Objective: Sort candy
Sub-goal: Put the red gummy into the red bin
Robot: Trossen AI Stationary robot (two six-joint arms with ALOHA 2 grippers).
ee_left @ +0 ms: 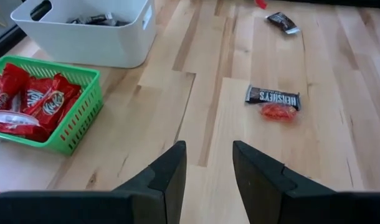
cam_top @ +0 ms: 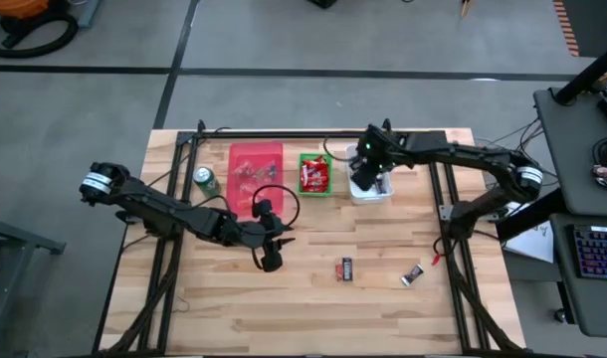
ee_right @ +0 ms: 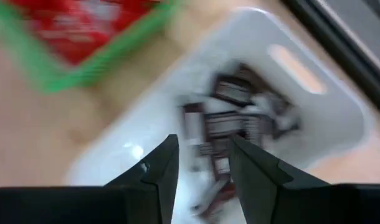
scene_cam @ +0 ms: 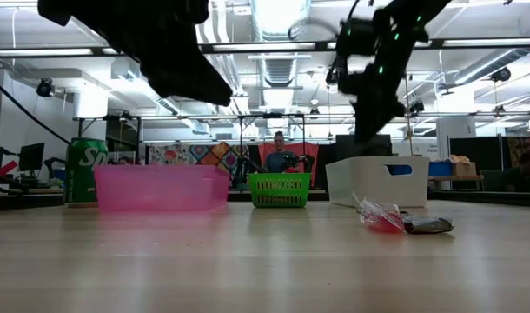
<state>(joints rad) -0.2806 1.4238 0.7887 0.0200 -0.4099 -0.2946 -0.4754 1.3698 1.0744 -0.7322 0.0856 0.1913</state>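
Three bins are seen at the far side of the table (cam_top: 383, 298): a pink bin (cam_top: 256, 165) on the left, a green basket (cam_top: 314, 175) in the middle and a white bin (cam_top: 371, 189) on the right, with a green can (cam_top: 205, 180) left of the pink one. Most of the candy appears to be sorted already: red wrappers (ee_left: 37, 102) are piled in the green basket, dark bars (ee_right: 230, 121) lie in the white bin, and clear-wrapped pieces (cam_top: 252, 174) can be made out in the pink bin. Only a few pieces are left loose on the near right part of the table: a dark bar (ee_left: 272, 98) with a small red sweet (ee_left: 278, 112) touching it, and, further right, another dark piece (ee_left: 282, 22). The task is judged to be close to its end.

The right gripper (ee_right: 199, 171) is held directly above the white bin, its jaws parted by a modest gap; nothing is seen between them, and dark bars lie just below. The left gripper (ee_left: 209, 174) is held over bare table near the middle, pointed toward the loose bar and well apart from it. Its jaws are partly open and nothing is held or touched
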